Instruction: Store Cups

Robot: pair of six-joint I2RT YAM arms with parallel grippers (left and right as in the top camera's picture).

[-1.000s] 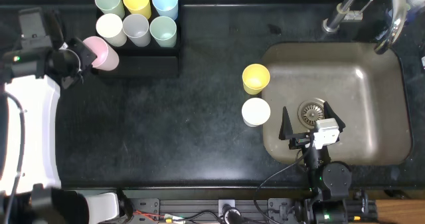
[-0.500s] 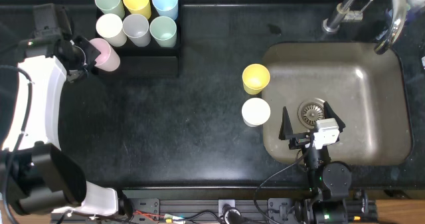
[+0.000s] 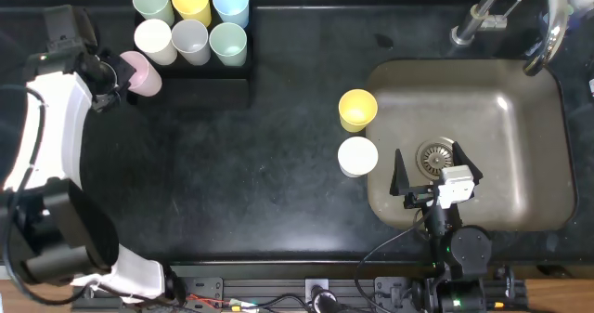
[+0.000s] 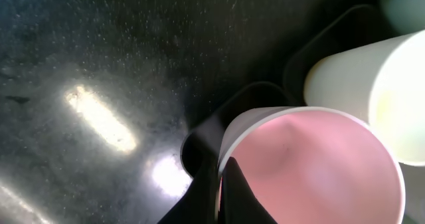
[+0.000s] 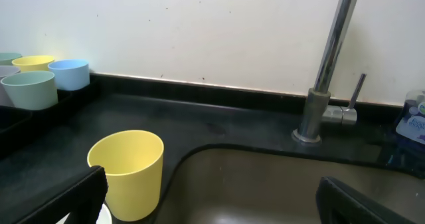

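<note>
Left wrist view: the left gripper [image 4: 222,174], pinching the rim of the pale pink plastic cup [image 4: 312,164], should level and centre it over the black rack's [image 3: 200,92] empty slot beside the white cup [image 4: 372,84] before lowering. The cup looks smooth, matte and tilted. The right gripper [image 3: 434,172] rests spread above the sink [image 3: 520,81].

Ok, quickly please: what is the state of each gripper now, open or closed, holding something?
Left gripper: closed on the pink cup.
Right gripper: open, holding nothing.

no text can be read; the label on the bottle [image 5: 413,127] is too blurred to make out.
</note>
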